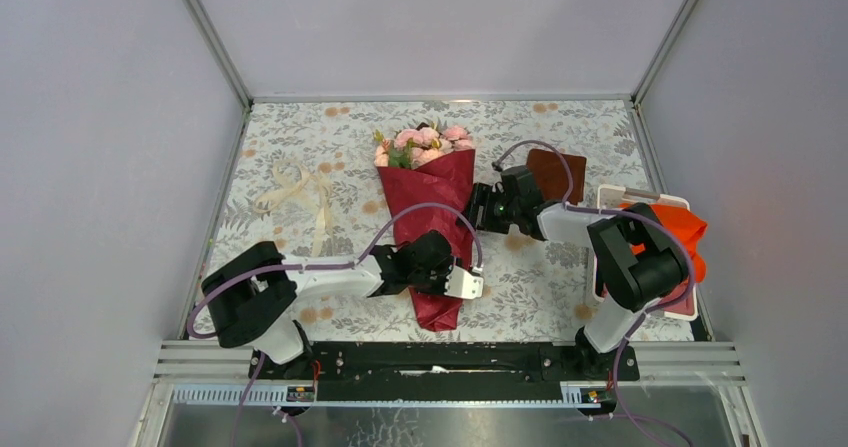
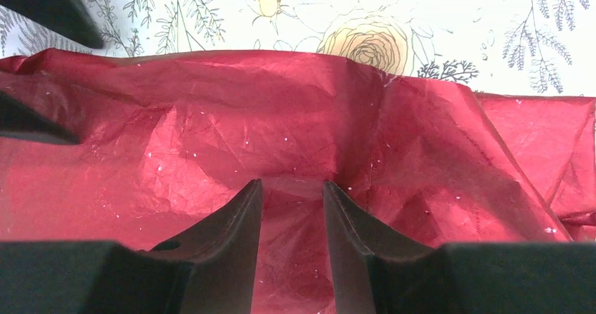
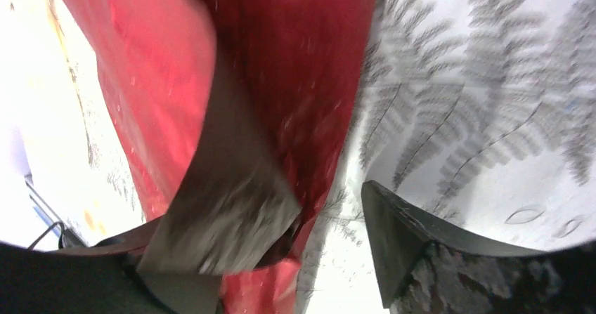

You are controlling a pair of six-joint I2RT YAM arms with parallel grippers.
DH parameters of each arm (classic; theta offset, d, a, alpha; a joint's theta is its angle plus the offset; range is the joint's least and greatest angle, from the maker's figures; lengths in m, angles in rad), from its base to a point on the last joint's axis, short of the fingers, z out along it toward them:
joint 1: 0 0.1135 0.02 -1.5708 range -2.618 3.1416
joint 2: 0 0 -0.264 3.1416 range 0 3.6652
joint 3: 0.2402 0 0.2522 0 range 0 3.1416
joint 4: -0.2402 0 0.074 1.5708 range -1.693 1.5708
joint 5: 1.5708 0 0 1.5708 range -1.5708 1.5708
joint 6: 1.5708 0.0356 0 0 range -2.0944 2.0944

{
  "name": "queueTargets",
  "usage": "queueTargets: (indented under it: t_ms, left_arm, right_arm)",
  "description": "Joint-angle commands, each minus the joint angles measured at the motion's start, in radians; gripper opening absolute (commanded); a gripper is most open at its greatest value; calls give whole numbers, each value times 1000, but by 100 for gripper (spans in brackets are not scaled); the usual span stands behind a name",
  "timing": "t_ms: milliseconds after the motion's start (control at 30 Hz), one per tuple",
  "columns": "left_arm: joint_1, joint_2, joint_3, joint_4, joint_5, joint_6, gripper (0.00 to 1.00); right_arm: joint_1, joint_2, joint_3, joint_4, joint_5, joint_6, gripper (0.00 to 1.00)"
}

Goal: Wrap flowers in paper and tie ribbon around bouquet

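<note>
Nearest the arm bases lies the narrow tail of the bouquet, a cone of crinkled crimson paper resting on the floral-printed table. The black left gripper sits on that lower part of the cone. In its wrist view the two fingers stand a little apart, with creased red paper showing in the gap and nothing clamped between them.

Just beyond, the right gripper is at the cone's right edge. Its jaws stand wide: one is against the paper's edge and the other is over bare table, so it holds nothing.

To the left, well apart from the cone, the long cream satin ribbon lies in loose loops. To the right are a bright orange-red cloth and a small brown folded square. Farthest away, the pink and peach artificial roses fan out of the cone's mouth.

The wrapping looks done and the tying is not yet begun. The next move calls for one arm, most likely the left, to fetch the ribbon. The other should steady the cone at its waist, since the thin paper may spring open if left unheld. The ribbon is limp, so it will need pinching near one end.
</note>
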Motion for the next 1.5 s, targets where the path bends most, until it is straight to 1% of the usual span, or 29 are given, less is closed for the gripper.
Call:
queueTargets:
  t_ms: [0,133,233,267,333,367,400,433,500,567,600,667,700,733,767,833,933,1000,1067,1167,1233,1333,1400,1433,1467]
  left_arm:
    - [-19,61,-46,-25,-22,46,44]
    - [-19,60,-51,-27,-34,68,44]
    - [-19,58,-54,-24,-37,73,43]
    - [-19,58,-58,-24,-39,75,43]
    - [-19,57,-62,-21,-42,77,43]
    - [-19,56,-63,-23,-45,76,43]
    - [-19,51,-60,-27,-47,73,43]
    - [-18,43,-57,-30,-50,68,43]
    - [-12,13,-40,-52,-49,54,43]
    - [10,-32,5,-106,-32,14,46]
    - [30,-56,39,-149,-10,-21,50]
    - [101,-102,130,-257,55,-95,65]
    - [153,-118,174,-314,91,-127,76]
    - [213,-130,217,-370,123,-147,83]
    - [278,-136,251,-430,151,-155,87]
    - [412,-138,298,-517,154,-162,89]
    - [581,-122,296,-596,21,-164,92]
    - [688,-101,277,-647,18,-170,94]
    - [773,-74,230,-678,23,-171,95]
    - [837,-44,135,-653,15,-152,95]
    - [843,-32,86,-618,2,-151,95]
    - [843,-18,48,-571,-33,-168,91]
    - [843,-18,27,-547,-49,-171,87]
    - [843,-17,20,-537,-47,-172,82]
    - [843,-18,16,-535,-35,-172,73]
  right_arm:
    - [-59,94,84,-52,-4,-93,77]
    - [-61,178,140,-55,-29,-99,78]
    - [-61,228,159,-32,-83,-87,77]
    - [-61,244,160,-17,-107,-76,76]
    - [-61,267,155,23,-150,-49,70]
    - [-61,273,147,43,-168,-30,65]
    - [-61,276,139,64,-181,-17,56]
    - [-61,275,133,81,-193,-7,41]
    - [-62,268,127,108,-211,14,21]
    - [-62,256,125,124,-225,27,7]
    - [-62,248,124,128,-228,33,1]
    - [-63,221,115,131,-225,42,0]
    - [-63,206,110,131,-221,44,0]
    - [-63,194,102,133,-216,47,0]
    - [-63,180,96,135,-212,50,0]
    - [-63,155,82,135,-202,54,0]
    - [-63,125,66,128,-177,53,0]
    - [-62,116,59,118,-161,47,0]
    - [-63,112,56,115,-155,45,0]
    - [-63,111,58,109,-157,44,0]
    - [-63,110,63,99,-155,40,0]
    - [-63,101,63,84,-150,32,0]
    - [-63,89,60,76,-142,27,0]
    - [-63,82,59,73,-141,27,0]
    - [-63,77,60,70,-142,25,0]
